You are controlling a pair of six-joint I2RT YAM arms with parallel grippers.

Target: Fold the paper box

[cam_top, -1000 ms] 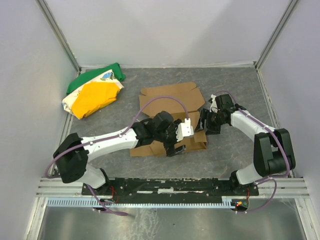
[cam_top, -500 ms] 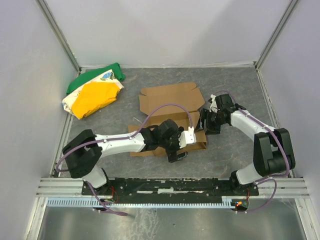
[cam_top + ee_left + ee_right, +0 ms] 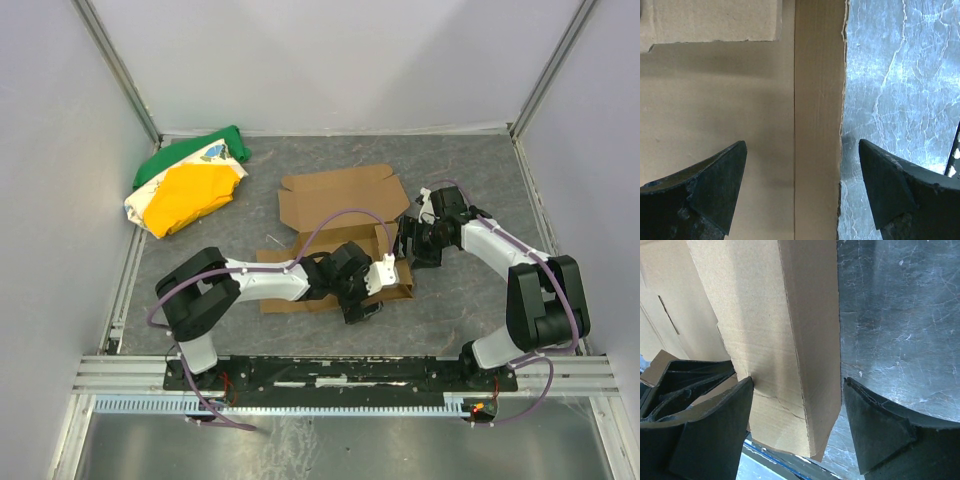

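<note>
The paper box (image 3: 335, 195) is laid mid-table as a partly folded brown sheet, stretched from the near edge toward the back wall, its far flap flat. It is set on a grey mottled table (image 3: 470, 170) enclosed by pale walls (image 3: 330, 60), with a cloth bundle (image 3: 190, 190) at the far left. The left gripper (image 3: 802, 145) is spread wide over the sheet's edge, holding nothing; the right gripper (image 3: 797, 382) is placed astride a raised flap, but a clamp cannot be told.

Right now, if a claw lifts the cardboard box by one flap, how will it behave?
The cardboard box is probably light: it looks like one thin sheet. It will likely hinge at a crease rather than lift flat. The flap looks cracked near its tip, so it may buckle there.
</note>
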